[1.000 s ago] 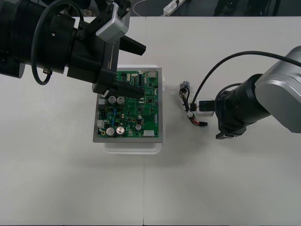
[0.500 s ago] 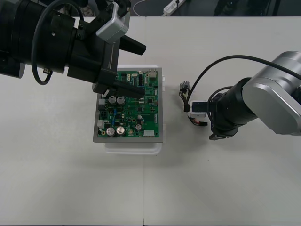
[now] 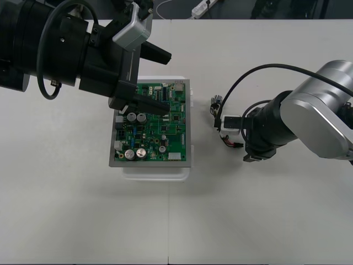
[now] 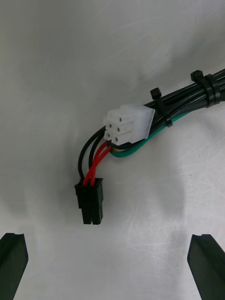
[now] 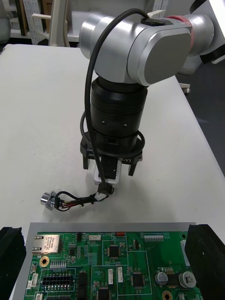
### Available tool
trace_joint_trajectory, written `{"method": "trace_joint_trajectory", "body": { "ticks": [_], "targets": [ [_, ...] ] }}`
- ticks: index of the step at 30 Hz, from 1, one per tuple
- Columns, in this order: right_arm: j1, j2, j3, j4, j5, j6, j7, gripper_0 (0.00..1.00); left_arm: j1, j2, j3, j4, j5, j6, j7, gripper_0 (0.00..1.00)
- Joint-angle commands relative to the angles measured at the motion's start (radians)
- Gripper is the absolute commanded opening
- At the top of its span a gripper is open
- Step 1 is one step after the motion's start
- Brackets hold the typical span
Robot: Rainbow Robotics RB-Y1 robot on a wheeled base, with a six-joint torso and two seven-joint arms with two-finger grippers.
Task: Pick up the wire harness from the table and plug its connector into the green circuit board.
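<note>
Your right jaws stand wide open and hold nothing. The two black fingers (image 4: pixel 11 262) are far apart, and the wire harness (image 4: pixel 161 110) lies flat on the bench (image 4: pixel 47 70) between them, a little ahead of the tips, touched by neither. Your left jaws are wide open too, and empty. Their fingers (image 5: pixel 10 262) hang over the green circuit board (image 5: pixel 112 262), above its far left part as the front view gives it.

Some things are covered. In the front view the wrist of the right arm (image 3: pixel 309 118) hides its own jaws and the middle of the harness, and the plug end there is too small to read. The left arm (image 3: pixel 49 49) covers the far left corner of the board. In the right wrist view the wire bundle is cut off at the edge before its other end.

The count: one board, on one white base (image 3: pixel 157 172), and one harness. The harness has one black plug (image 4: pixel 90 202), one white connector block (image 4: pixel 129 124), one round metal socket (image 5: pixel 48 199) and two cable ties (image 4: pixel 154 92). Two red and two black wires go into the black plug, and one green wire runs beside the white block. The plug lies on the bench, not in the board. The whole harness is to the right of the board, apart from it.
</note>
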Motion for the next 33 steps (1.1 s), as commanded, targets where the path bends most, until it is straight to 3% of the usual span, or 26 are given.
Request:
{"method": "trace_joint_trajectory", "body": {
  "ticks": [1,33],
  "targets": [
    [-0.022,0.040,0.012,-0.008,0.041,-0.003,-0.038,1.00,-0.047,-0.017,-0.010,-0.005,-0.003,0.050,-0.011,1.00],
    [0.033,0.073,0.015,-0.006,0.108,-0.003,-0.042,1.00,-0.047,-0.017,-0.010,-0.005,-0.003,0.050,-0.011,1.00]
  ]
}}
